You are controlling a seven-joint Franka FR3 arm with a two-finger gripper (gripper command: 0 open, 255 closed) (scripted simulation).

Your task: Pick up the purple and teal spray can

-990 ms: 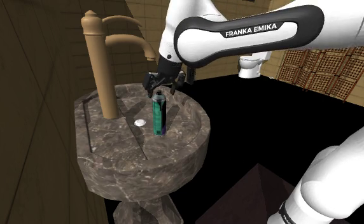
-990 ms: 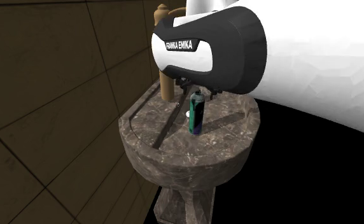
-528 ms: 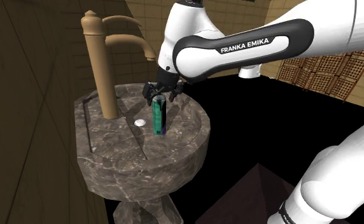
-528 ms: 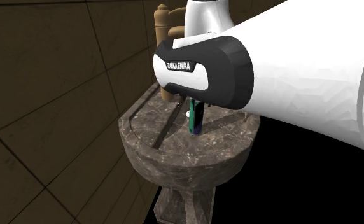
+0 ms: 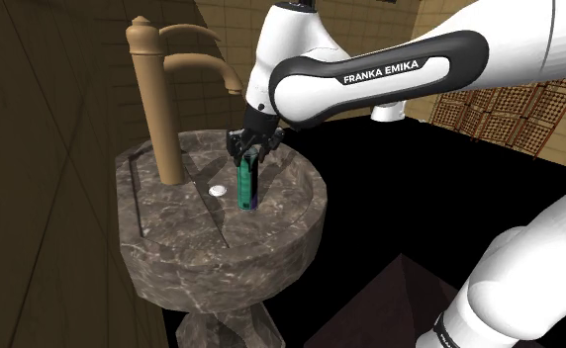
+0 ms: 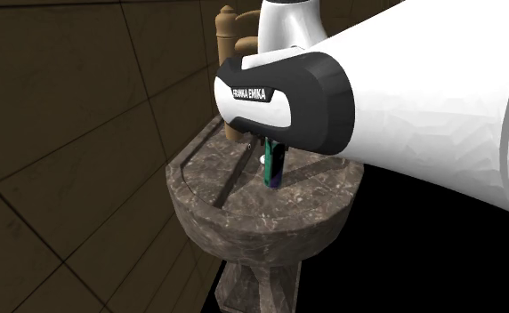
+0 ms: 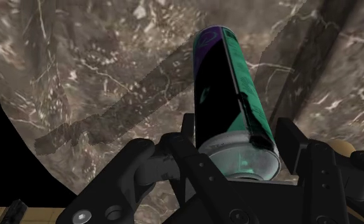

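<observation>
The black jaws are closed on the top end of the purple and teal spray can (image 7: 228,95), one finger pressed to each side just below its pale domed cap, with no gap that I can make out between finger (image 7: 188,130) and can. From where the shoulder view looks, the jaws come down from above and pinch the can (image 5: 247,183) at its upper end, while the can itself stands upright with its base down in the bowl. The teal band runs the length of its body beside a dark purple, almost black panel.

The can stands near the middle of a round pedestal sink of dark brown veined marble (image 5: 301,213), just beside the small white drain (image 5: 218,190). Behind it, at the back of the rim, rises a tall tan faucet (image 5: 162,109) with a knobbed top and a curved spout that reaches out over the bowl. In the second exterior view the can (image 6: 275,169) shows below the arm's dark joint, well inside the sink's rim (image 6: 244,213).

The white arm, lettered FRANKA EMIKA (image 5: 390,69), stretches in from the shoulder view's right and bends down to the sink. Dark tiled walls stand behind the sink, and past the arm there is a black area (image 5: 420,198) with tan lattice panels (image 5: 499,109) beyond.
</observation>
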